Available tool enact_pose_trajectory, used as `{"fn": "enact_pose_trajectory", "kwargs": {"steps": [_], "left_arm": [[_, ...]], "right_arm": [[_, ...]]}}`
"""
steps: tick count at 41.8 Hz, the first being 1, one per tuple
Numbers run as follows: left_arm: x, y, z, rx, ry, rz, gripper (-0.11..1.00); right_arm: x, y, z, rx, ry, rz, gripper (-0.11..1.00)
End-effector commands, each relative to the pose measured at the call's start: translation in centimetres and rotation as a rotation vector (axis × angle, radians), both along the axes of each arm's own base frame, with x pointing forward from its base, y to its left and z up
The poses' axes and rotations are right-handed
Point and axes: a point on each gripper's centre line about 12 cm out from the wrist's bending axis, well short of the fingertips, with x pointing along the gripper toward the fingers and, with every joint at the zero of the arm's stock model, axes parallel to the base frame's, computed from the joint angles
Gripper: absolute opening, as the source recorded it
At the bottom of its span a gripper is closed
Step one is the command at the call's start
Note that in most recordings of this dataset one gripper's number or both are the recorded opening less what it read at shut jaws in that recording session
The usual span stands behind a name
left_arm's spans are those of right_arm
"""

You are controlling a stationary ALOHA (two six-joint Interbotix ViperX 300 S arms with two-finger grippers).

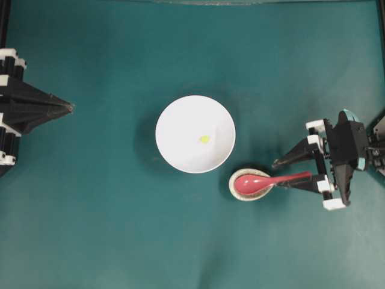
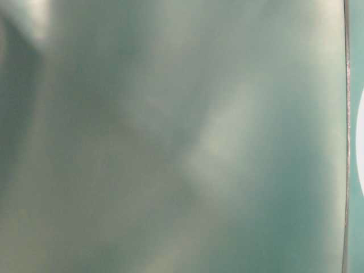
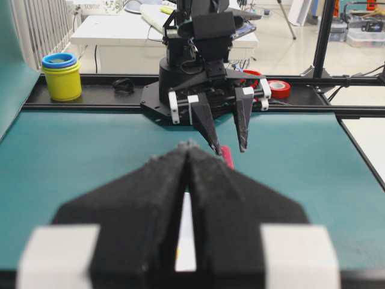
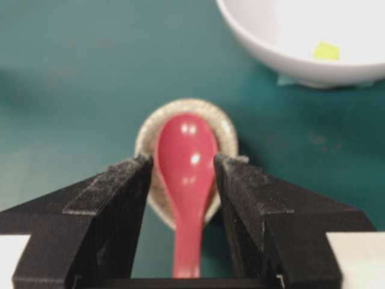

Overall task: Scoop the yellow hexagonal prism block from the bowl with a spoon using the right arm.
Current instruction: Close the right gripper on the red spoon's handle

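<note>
The glossy pink-red spoon [image 1: 264,181] lies with its scoop in a small speckled dish [image 1: 239,191], handle pointing toward the right gripper [image 1: 287,173], whose fingers stand apart astride the handle. The yellow block [image 1: 204,139] sits inside the smooth white bowl [image 1: 174,117]. The left gripper [image 1: 67,108] is closed, well apart.

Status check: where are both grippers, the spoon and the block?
Right gripper open, straddling spoon handle. Left gripper shut, parked. Yellow block in bowl. Path looks clear.
</note>
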Motion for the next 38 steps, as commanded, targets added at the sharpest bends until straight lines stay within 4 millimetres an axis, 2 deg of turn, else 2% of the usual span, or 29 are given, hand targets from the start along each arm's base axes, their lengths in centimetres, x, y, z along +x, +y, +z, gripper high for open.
{"fn": "enact_pose_trajectory", "kwargs": {"steps": [1,13,25,38], "left_arm": [[0.3,0.0,0.9,0.006,-0.023,0.001,0.0],[0.3,0.0,1.0,0.008,-0.026,0.001,0.0],[0.2,0.0,1.1,0.008,-0.031,0.001,0.0],[0.2,0.0,1.1,0.008,-0.031,0.0,0.0]], "right_arm": [[0.1,0.5,-0.1,0.01,-0.025,0.007,0.53],[-0.4,1.2,-2.6,0.001,0.008,0.003,0.53],[-0.8,1.2,-3.8,-0.017,0.021,0.007,0.52],[-1.1,0.7,-4.1,-0.015,0.039,-0.03,0.49]]}}
